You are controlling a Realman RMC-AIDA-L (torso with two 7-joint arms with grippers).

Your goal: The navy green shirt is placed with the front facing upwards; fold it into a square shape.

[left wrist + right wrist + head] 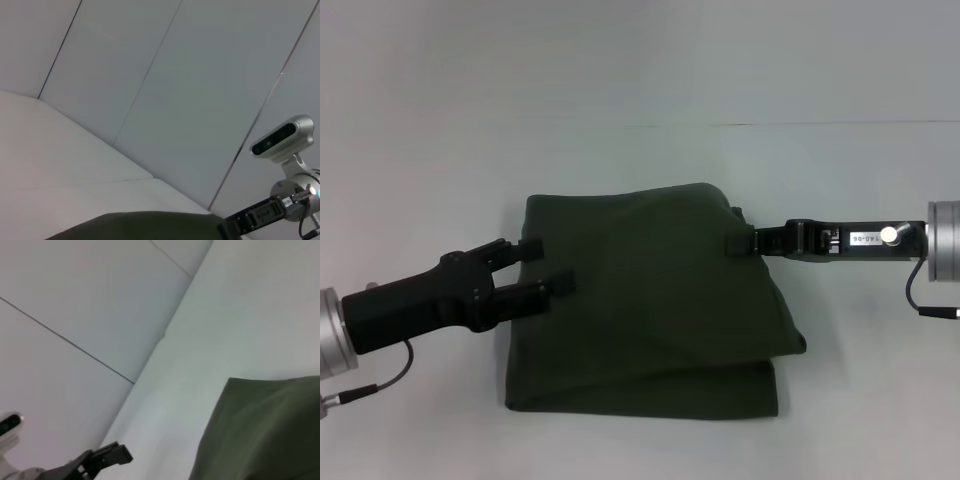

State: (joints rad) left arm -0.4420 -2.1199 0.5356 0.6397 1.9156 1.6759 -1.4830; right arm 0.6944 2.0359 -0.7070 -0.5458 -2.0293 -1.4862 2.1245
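The navy green shirt (650, 300) lies folded into a rough square mid-table (640, 80). The left gripper (548, 268) hovers spread wide over its left edge, gripping nothing. The right gripper (742, 241) sits at the upper right corner, jaws apparently closed.

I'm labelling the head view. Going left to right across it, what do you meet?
Left gripper → shirt → right gripper, all over the table.
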